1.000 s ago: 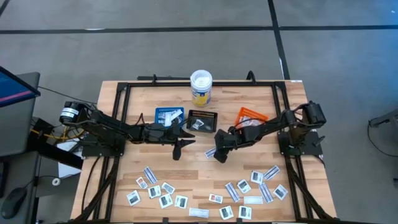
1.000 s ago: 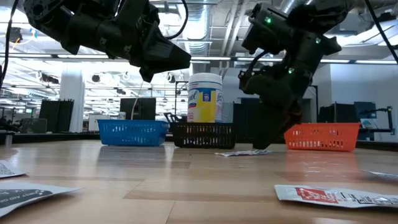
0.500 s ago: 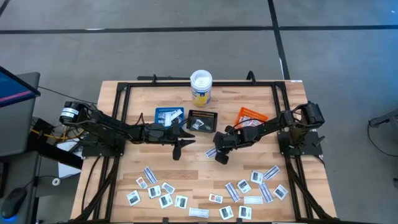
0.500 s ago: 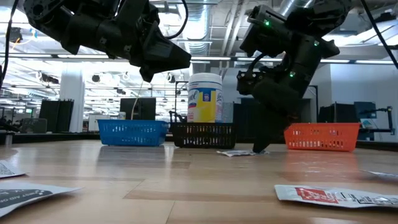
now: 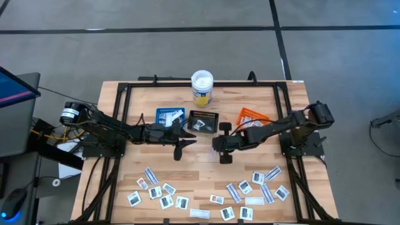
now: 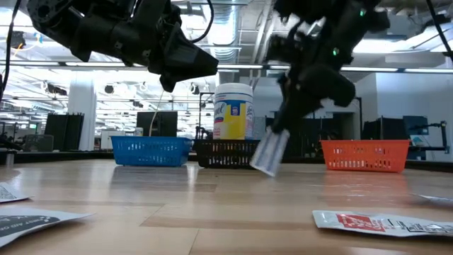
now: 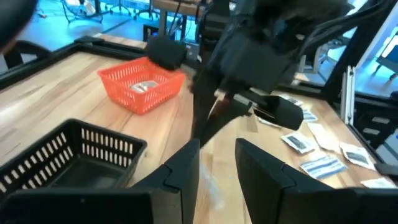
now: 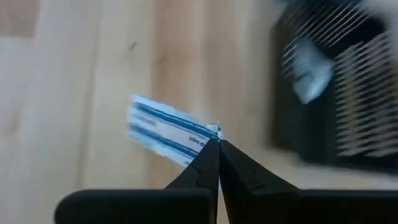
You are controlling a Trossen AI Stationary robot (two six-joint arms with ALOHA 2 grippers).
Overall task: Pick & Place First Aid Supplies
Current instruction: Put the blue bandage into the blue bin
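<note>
My right gripper (image 5: 223,156) hangs above the middle of the table, in front of the black tray (image 5: 203,120), and is shut on a narrow white-and-blue strip packet (image 6: 269,154). Many more first aid packets lie flat along the table's near side, one group at the left (image 5: 156,190) and one at the right (image 5: 256,187). My left gripper (image 5: 189,139) hovers open and level near the blue tray (image 5: 169,117). It points toward the right arm, with nothing between its fingers (image 7: 186,174). My right gripper pinches one end of the strip packet (image 8: 200,135) between its two fingertips (image 8: 211,155). The fingers come slanting down from above. The packet is lifted clear of the table and hangs tilted below the fingers (image 6: 283,127).
A white-lidded tub (image 5: 202,87) stands at the far middle. The blue, black and orange (image 5: 252,118) trays sit in a row in front of it, each with something in it. A dark frame (image 5: 125,87) runs round the table's edges.
My right gripper has shut on the strip packet that lay on the table, rolled its wrist and risen. The packet has come off the wood and now hangs tilted in the air. My left arm has kept still.
</note>
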